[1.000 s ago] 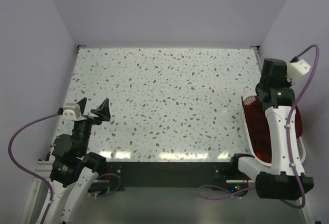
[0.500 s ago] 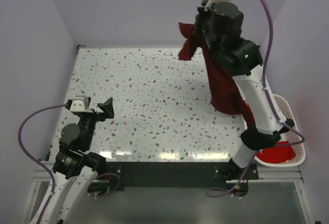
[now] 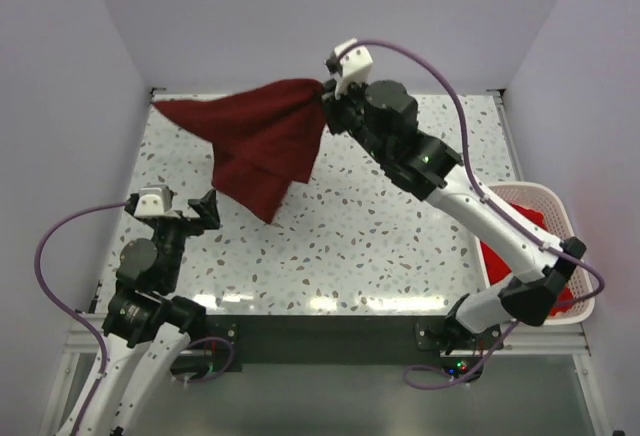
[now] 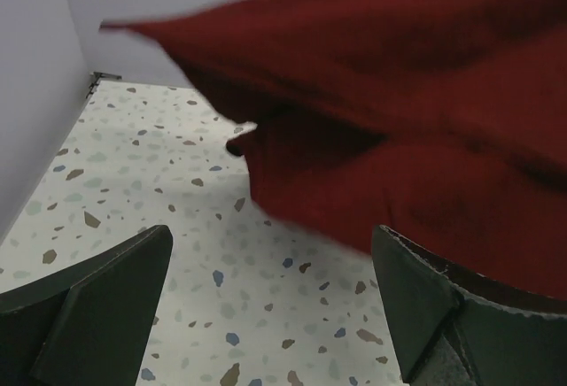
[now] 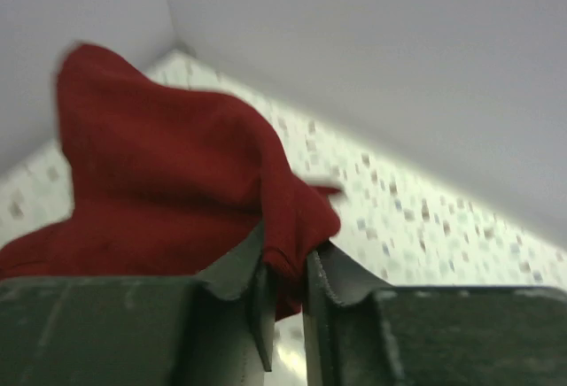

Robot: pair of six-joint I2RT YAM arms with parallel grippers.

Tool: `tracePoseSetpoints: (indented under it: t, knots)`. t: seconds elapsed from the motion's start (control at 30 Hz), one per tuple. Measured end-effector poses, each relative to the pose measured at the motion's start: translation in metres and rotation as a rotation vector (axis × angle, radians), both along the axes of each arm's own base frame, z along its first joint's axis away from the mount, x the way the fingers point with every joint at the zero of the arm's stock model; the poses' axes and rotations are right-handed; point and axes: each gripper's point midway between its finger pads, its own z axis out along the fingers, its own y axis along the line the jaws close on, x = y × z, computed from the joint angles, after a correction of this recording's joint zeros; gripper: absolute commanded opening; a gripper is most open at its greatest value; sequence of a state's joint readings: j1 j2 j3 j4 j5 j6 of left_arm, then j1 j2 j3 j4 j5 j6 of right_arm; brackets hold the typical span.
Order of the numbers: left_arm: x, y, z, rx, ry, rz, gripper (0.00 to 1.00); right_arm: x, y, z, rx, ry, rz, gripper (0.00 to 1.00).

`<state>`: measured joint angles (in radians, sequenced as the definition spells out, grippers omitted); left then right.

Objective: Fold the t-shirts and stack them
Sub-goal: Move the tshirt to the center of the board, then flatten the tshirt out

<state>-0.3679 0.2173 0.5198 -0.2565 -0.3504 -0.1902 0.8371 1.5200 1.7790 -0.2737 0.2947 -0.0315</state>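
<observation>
Pinching a dark red t-shirt [image 3: 265, 146] between nearly closed fingers [image 5: 232, 273], your right gripper [image 5: 285, 264] holds it up in the air, cloth spreading ahead of it. Your left gripper [image 4: 272, 246] is wide open and empty, the shirt up ahead.

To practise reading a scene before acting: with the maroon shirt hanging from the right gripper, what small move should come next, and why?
Probably lower the right gripper so the maroon t-shirt settles onto the table. The shirt hangs bunched in the air, pinched at one edge, and the left gripper stands open nearby, holding nothing.
</observation>
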Motion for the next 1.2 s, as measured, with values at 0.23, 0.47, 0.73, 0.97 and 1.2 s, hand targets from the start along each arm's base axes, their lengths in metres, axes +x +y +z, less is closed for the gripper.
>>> tracePoseSetpoints:
  t: [0.23, 0.47, 0.73, 0.97, 1.2]
  knots:
    - [0.001, 0.004, -0.004, -0.012, 0.023, 0.028, 1.00, -0.033, -0.062, -0.190, -0.240, 0.289, -0.129, 0.65]
    - [0.013, -0.003, -0.026, -0.092, 0.153, 0.051, 1.00, -0.077, -0.106, -0.300, -0.454, 0.566, -0.196, 0.73]
    - [0.029, 0.001, -0.087, -0.084, 0.455, 0.188, 1.00, -0.127, -0.015, -0.337, -0.555, 0.593, 0.140, 0.70]
    - [0.041, 0.044, -0.143, -0.112, 0.678, 0.397, 1.00, -0.129, 0.018, -0.347, -0.503, 0.628, 0.240, 0.70]
    - [0.038, 0.092, -0.210, -0.209, 0.927, 0.558, 0.98, -0.146, 0.008, -0.339, -0.418, 0.617, 0.284, 0.72]
